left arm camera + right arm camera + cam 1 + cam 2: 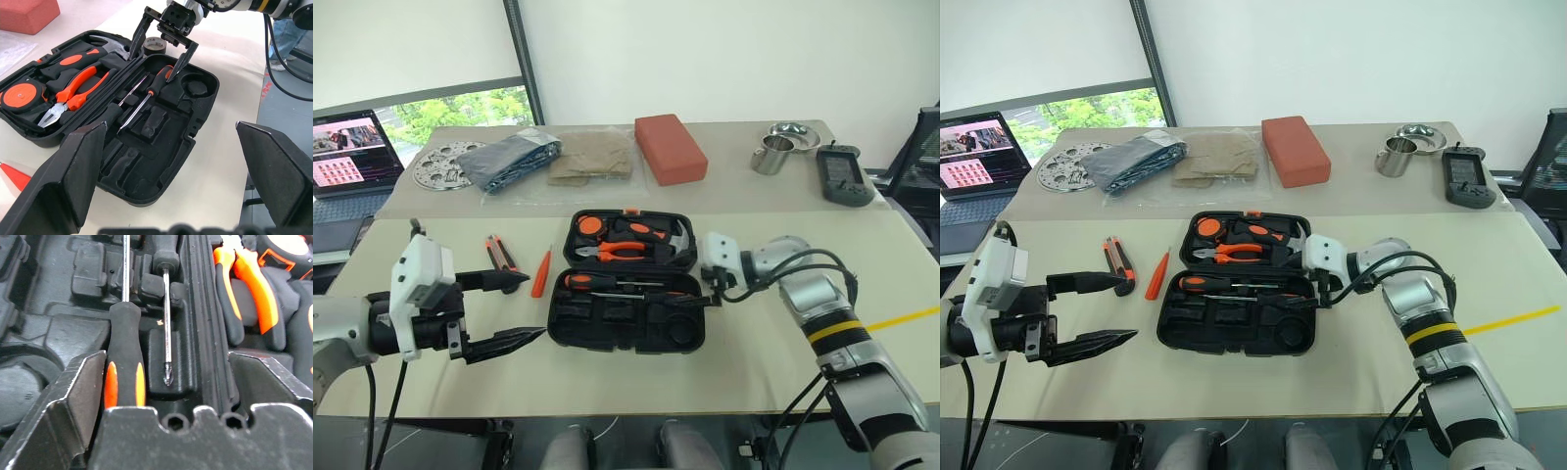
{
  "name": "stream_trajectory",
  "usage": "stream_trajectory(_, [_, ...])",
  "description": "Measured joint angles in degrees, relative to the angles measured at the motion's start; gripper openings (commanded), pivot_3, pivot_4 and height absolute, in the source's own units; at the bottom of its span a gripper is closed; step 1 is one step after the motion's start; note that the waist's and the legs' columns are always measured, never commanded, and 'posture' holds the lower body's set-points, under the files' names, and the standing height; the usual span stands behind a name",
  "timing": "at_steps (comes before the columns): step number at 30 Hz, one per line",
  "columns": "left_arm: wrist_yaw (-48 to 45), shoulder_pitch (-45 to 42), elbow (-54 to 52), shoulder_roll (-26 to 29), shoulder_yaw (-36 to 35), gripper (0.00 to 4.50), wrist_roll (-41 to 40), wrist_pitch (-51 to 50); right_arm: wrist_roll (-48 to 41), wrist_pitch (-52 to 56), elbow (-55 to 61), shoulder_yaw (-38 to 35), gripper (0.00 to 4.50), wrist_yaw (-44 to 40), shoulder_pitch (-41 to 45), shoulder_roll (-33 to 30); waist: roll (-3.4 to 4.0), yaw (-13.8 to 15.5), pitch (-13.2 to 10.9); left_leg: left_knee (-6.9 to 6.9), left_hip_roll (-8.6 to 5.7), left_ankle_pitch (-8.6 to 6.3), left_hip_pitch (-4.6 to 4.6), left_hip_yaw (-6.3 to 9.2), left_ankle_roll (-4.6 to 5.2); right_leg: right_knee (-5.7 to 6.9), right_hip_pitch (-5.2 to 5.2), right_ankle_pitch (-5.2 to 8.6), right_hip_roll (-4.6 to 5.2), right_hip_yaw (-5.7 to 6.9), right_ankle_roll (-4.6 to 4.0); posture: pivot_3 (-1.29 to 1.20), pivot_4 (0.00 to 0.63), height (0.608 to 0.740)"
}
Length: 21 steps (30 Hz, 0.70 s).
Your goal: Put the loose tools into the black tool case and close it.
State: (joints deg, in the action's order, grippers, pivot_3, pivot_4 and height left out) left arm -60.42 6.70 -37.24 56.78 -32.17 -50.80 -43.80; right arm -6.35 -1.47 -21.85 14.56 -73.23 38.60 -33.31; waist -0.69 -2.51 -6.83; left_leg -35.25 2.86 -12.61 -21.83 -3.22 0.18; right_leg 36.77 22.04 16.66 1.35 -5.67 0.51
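- Left gripper (514,311): fingers wide apart, empty, hovering over the table's near left, well clear of the case.
- Knife (500,253): lying flat on the table left of the case. Likely light, hard plastic shell, a bit slick; best pinched across the body's middle, flat sides between the fingers.
- Pen driver (541,271): slim, orange, just right of the knife and beside the case's left edge. Very light and prone to rolling; grip at mid-length, square across it.
- Case (607,333): open flat at table centre, lid half at the far side with pliers (619,251) seated. Rigid, probably heaviest item here; lid best pushed over from its far rim when closing.
- 2 screwdrivers (123,352) lying in the near half's slots, handles rubbery, shafts steel, stiff.
- Right gripper (164,49): jaws apart, straddling one screwdriver's handle end at the case's right edge, not clamped on it.
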Motion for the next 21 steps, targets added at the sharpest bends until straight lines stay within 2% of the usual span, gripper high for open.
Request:
stream_trajectory(6, [-0.6,-0.4,1.2,0.2,1.2,4.5,0.4,0.6,-5.8,7.2,5.3,-4.7,4.45,2.2,-0.3,2.2,0.0,-0.2,0.0,0.02,0.03,0.0,0.02,0.01,0.0,0.03,0.01,0.0,-0.03,0.0,-0.01,0.0,0.15,0.74])
stream_trajectory(10, [-0.9,-0.8,1.5,0.2,1.4,4.5,0.4,1.3,-7.1,8.7,9.6,-4.9,3.43,4.7,-3.7,5.2,0.0,0.0,0.0,0.02,0.03,0.0,-0.02,0.02,0.0,0.04,0.04,0.01,-0.02,0.03,-0.01,0.0,0.15,0.74])
stream_trajectory(20, [-1.0,-0.4,1.8,0.2,1.4,4.5,0.4,1.4,-5.9,8.1,13.5,-3.3,0.04,5.9,-10.4,5.5,-0.01,-0.1,0.0,0.02,0.03,0.0,-0.01,0.0,0.0,0.04,0.04,0.02,-0.03,0.05,-0.01,0.0,0.15,0.74])
stream_trajectory(21, [-1.0,-0.4,1.8,0.2,1.4,4.5,0.4,1.4,-5.5,7.6,13.5,-2.8,0.04,5.9,-10.7,5.5,0.0,-0.1,0.0,0.02,0.03,0.0,0.0,-0.01,0.0,0.04,0.05,0.02,-0.03,0.04,-0.01,0.0,0.15,0.74])
